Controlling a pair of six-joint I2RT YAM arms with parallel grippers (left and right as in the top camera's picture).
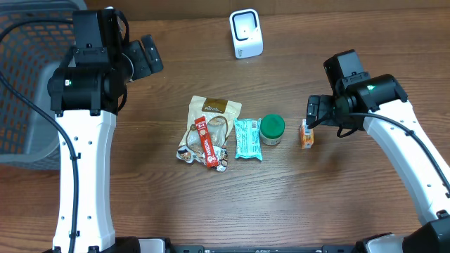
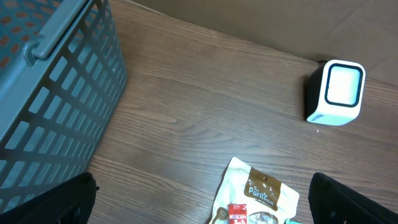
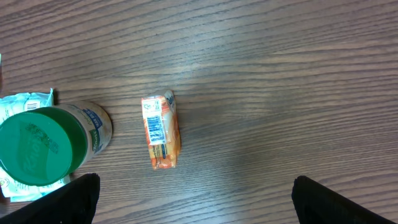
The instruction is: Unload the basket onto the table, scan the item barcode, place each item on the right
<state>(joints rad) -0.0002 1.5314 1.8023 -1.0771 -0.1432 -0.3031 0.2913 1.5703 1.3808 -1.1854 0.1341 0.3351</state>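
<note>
Orange pack (image 3: 161,130), just one, barcode up, ahead of the spread right claw (image 3: 193,190); left claw (image 2: 202,190) spread too, one scanner (image 2: 336,93) ahead.

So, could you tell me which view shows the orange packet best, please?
The right wrist view: the orange packet lies unobstructed and large, with its barcode facing up. Overhead it is small and the barcode is unreadable. The left wrist view misses it entirely.

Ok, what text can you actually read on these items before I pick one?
Little text reads cleanly.
Beige pouch: brown logo, lettering blurred.
Red stick pack: white lettering reads NESCAFE.
Teal packet: too small.
Green-lidded jar: label blurred.
Orange packet: barcode shows, print too small.
</note>
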